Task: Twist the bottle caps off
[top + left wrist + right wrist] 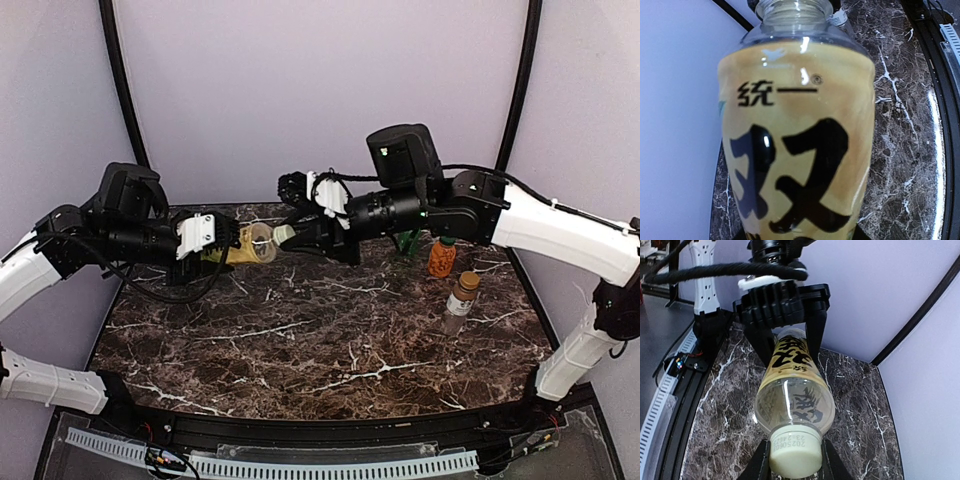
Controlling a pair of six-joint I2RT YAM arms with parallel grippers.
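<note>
grip-and-twist is the step in hand. in the top view the left gripper (226,243) holds the tall clear plastic bottle with a yellow label (250,245) on its side, lifted off the dark marble-patterned tabletop (300,350) at about ten o'clock, neck pointing toward three o'clock. the right wrist view shows its black fingers (814,335) clasped on either side of the labelled body. the right gripper (288,235) meets it from the other side, jaws drawn narrow and pinching the pale cream screw cap (796,452) on both flanks.

we judge this the first of four caps. the cap looks fully seated, with no gap that we can see at the neck. the next move calls for the right wrist to roll about the bottle's long axis while the left keeps the body from turning with it. a slip of the smooth label in the left fingers is the risk.

the squat orange bottle (441,258), the slim clear bottle with a white label (460,303) and the green bottle (407,241) wait upright near two to three o'clock, the green one partly hidden behind the right arm.
</note>
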